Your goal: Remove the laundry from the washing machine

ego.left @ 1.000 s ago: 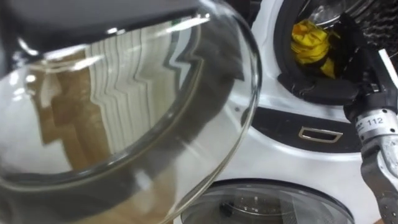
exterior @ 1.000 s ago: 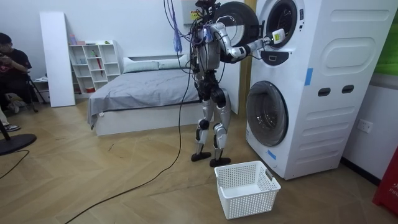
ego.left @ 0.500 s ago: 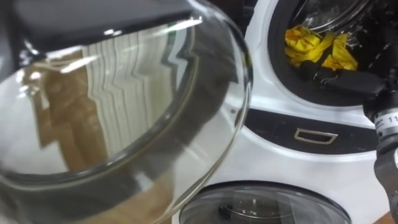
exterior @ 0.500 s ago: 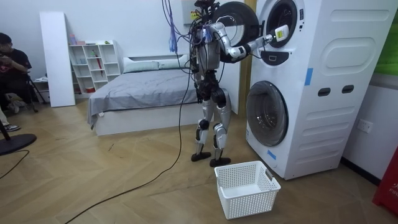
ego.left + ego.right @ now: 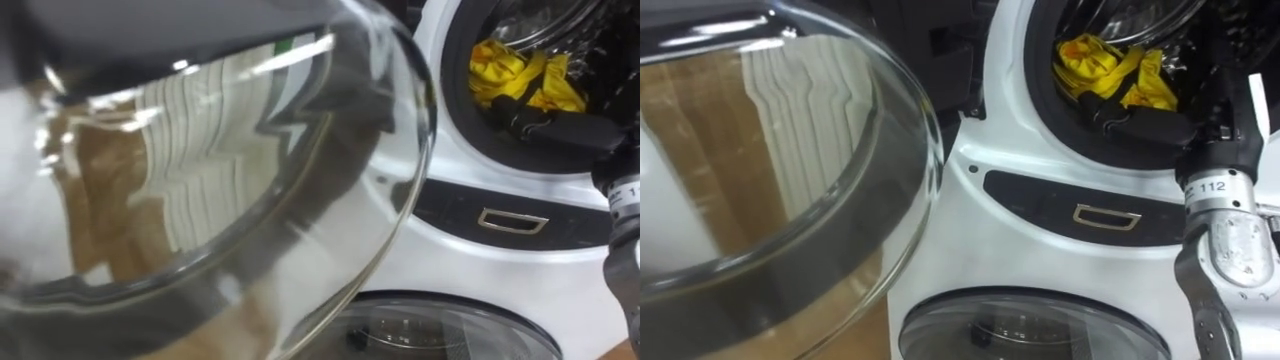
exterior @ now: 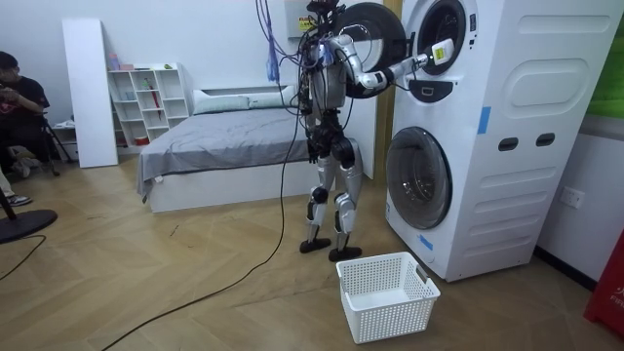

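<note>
Nearest the head camera, swung wide to the left of the upper drum mouth (image 5: 1040,105), hangs the open glass door (image 5: 200,170). Access is therefore made, and the step in hand looks to be the reach and grasp itself. Below the mouth runs a dark panel strip with a small metal-edged pull (image 5: 1106,215), and lower again sits the closed round window of the bottom machine (image 5: 1040,335). At the mouth's lower right edge the right hand (image 5: 1218,115) reaches in over the dark seal, its wrist just outside the opening. It seems to touch or nearly touch the garment, but it is dark against dark, and I cannot tell whether it is closed on anything. Just beyond it, inside the mouth and heaped against the drum's lower front, lies the yellow cloth (image 5: 510,75), crumpled. To my reading the next move calls for a firm hold on a bunched fold, then a pull back over the rim, since loose fabric may snag on the seal or slip free. In the room view the robot stands upright facing the stacked washing machine (image 6: 507,97), and a white basket (image 6: 390,314) waits on the floor well below the mouth.
</note>
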